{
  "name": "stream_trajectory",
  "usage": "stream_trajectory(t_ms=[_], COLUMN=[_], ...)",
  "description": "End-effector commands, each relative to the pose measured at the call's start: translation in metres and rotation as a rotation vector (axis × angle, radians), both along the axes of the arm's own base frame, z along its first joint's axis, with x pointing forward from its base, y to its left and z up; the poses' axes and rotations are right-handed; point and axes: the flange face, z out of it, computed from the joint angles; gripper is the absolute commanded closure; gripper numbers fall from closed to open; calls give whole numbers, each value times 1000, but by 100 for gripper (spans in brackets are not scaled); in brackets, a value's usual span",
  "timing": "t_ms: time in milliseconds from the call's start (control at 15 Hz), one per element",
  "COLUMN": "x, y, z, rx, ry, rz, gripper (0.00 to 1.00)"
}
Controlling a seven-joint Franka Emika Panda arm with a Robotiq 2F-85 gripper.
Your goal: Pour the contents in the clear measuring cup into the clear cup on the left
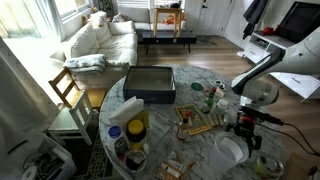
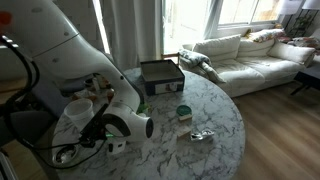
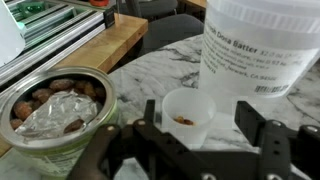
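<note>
In the wrist view a small translucent cup [image 3: 187, 115] stands on the marble table with a few brownish bits at its bottom. My gripper [image 3: 200, 132] is open, with one black finger on each side of the cup and a gap on both sides. In an exterior view the gripper [image 1: 245, 126] is low over the table's near right part. In an exterior view the arm [image 2: 100, 100] hides the cup. I cannot tell which object is the clear cup on the left.
A big white tub labelled Dosa Batter [image 3: 262, 45] stands just behind the cup. A metal can with foil and brown pieces [image 3: 55, 112] is close by on the left. A black box [image 1: 150, 82] lies at the table's far side, with a green bottle [image 1: 210, 97] and clutter nearby.
</note>
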Motion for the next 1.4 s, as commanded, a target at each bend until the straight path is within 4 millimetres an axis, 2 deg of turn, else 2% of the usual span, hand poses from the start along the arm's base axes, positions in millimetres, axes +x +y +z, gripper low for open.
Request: stream_trajectory(t_ms=[0, 267, 467, 800, 933, 1000, 1133, 1267, 1333], x=[0, -3, -5, -8, -9, -9, -9, -9, -8], y=[-6, -7, -4, -3, -4, -4, -4, -5, -7], z=[-2, -2, -5, -12, -13, -13, -14, -13, -12], rx=[38, 52, 53, 39, 32, 29, 26, 19, 14], ry=[35, 45, 52, 62, 63, 64, 65, 67, 66], rz=[0, 9, 17, 24, 25, 26, 27, 22, 17], gripper=[20, 20, 26, 26, 32, 31, 39, 68, 75])
